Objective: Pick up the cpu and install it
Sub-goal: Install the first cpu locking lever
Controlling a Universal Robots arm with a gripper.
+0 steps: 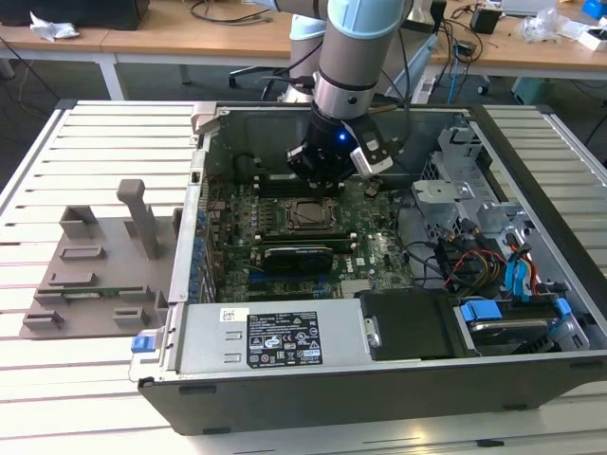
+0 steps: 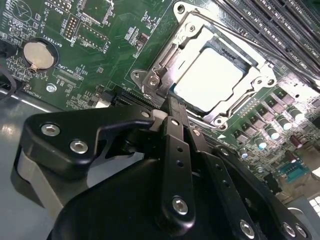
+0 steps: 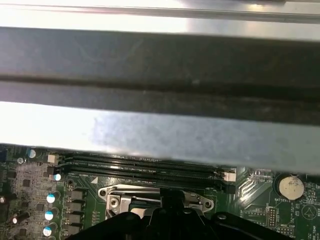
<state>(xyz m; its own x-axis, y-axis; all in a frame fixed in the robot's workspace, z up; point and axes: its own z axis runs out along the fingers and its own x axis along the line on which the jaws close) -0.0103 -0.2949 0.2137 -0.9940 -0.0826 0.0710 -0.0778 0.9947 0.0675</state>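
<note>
The cpu [image 2: 210, 80] sits in its socket just beyond the closed, empty tool [image 2: 172, 107].

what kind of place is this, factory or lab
Most likely a robotics lab or workshop: an open computer case lies on a slatted metal table under the arm, with cable-strewn wooden desks behind, not a production line.

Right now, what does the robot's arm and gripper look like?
The arm has pale blue and silver-grey round segments. A small blue light glows on the black wrist, and black cables run beside it. The gripper is black, built of flat linked bars joined by silver screws.
</note>
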